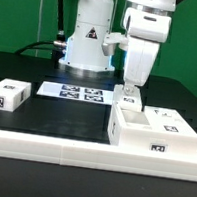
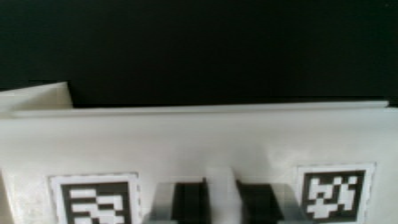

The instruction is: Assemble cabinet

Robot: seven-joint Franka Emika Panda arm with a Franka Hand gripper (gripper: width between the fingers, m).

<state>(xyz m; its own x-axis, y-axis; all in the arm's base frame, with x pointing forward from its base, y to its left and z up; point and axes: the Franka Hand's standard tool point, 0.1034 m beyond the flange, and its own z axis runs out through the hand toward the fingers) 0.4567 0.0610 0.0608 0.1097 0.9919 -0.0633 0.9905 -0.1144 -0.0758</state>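
As seen from the exterior view's left, first a loose white piece (image 1: 8, 95) with several black-and-white tags, lying flat on the black table (image 1: 54, 113), well apart from the rest. Next, further back, the marker board (image 1: 75, 91), flat, four tags showing. Behind that, white robot pedestal (image 1: 87, 40) with triangle sticker. Right of the board, gripper (image 1: 131, 92) pointing straight down, tips at the back-left corner of the cabinet (image 1: 147, 135). Cabinet standing at the exterior view's right, just behind the white front rail (image 1: 70, 148): open-topped box part toward the left, flat tagged panel toward the right, one small tag on the front face. Contact between tips and cabinet not clear from here.

Wrist view: white tagged piece held close to the camera, black table beyond it, edge of another white part off to one side. Two tags (image 2: 93, 198) on the piece, one each side of the dark fingers (image 2: 185, 203). Fingers set close together, thin pale strip between them. Fingers clamped on the piece.
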